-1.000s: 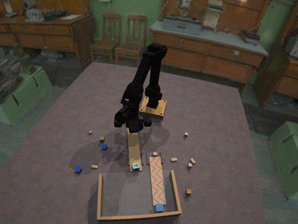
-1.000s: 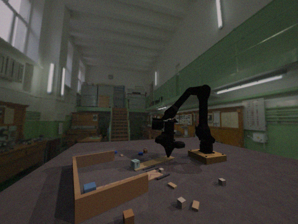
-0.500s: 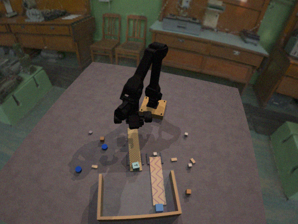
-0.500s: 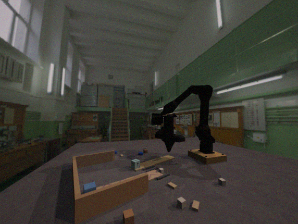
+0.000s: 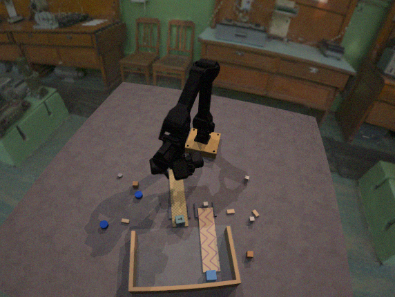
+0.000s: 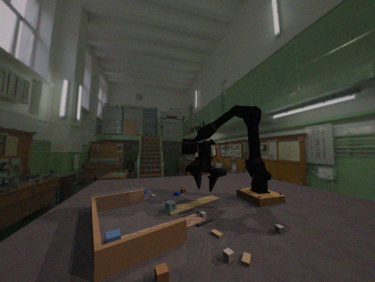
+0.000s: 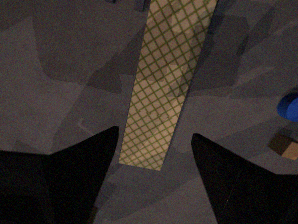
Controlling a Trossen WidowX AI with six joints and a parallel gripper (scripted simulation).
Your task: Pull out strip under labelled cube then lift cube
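A teal cube [image 5: 179, 219] [image 6: 171, 203] with a dark mark on top rests on the outer end of the crosshatched tan strip [image 5: 177, 198] [image 6: 207, 201] [image 7: 165, 65]. The strip's other end lies under the arm. A second strip [image 5: 208, 238] with a purple zigzag lies beside it, a blue block [image 5: 210, 275] [image 6: 113, 235] at its outer end. My gripper [image 6: 204, 189] [image 7: 155, 134] is open and empty. It points down above the near end of the crosshatched strip, one fingertip to each side of it in the wrist view. The teal cube is outside the wrist view.
A low three-sided wooden wall [image 5: 186, 287] [image 6: 141, 249] surrounds the zigzag strip's outer part. Dark rails flank both strips. A small pale cube [image 5: 206, 204] [image 6: 203, 214] sits at the zigzag strip's near end. A blue disc [image 5: 138, 195] and a brown cube [image 5: 135, 184] [image 7: 284, 146] lie left of the crosshatched strip.
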